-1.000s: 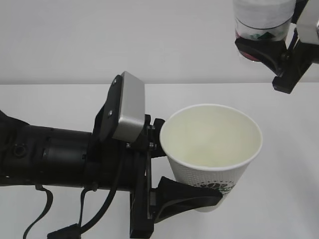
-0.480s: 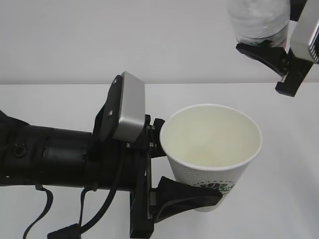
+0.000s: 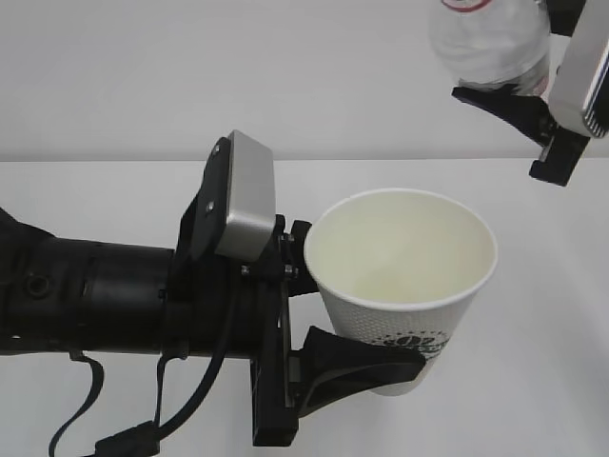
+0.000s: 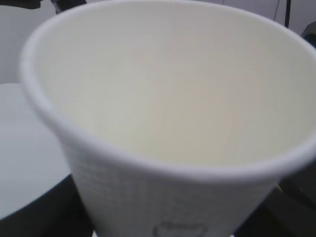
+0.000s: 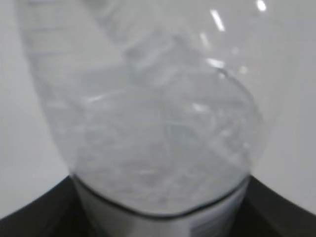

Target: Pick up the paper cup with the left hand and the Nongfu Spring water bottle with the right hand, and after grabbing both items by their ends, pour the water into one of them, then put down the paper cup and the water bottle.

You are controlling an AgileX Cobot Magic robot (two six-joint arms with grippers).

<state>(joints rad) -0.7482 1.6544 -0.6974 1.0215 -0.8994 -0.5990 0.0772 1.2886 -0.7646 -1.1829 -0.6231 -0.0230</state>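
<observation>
In the exterior view the white dimpled paper cup (image 3: 404, 276) is held upright in mid-air by my left gripper (image 3: 357, 309), which is shut on its lower wall. One black finger (image 3: 352, 367) lies under the dark logo. The cup's cream inside (image 4: 163, 108) fills the left wrist view, and I see no liquid in it. Above and to the right, my right gripper (image 3: 504, 86) is shut on the clear water bottle (image 3: 490, 43), which is cut off by the top edge. The bottle's clear body (image 5: 158, 123) fills the right wrist view. No stream runs between bottle and cup.
The white table (image 3: 552, 286) runs under both arms and a pale wall (image 3: 190, 76) stands behind it. The thick black left arm (image 3: 95, 295), with its grey plate (image 3: 243, 195) and a loose cable (image 3: 86, 400), takes up the lower left.
The right gripper has turned the bottle, so its coloured label end has left sight and more clear body shows. The cup has shifted slightly upward.
</observation>
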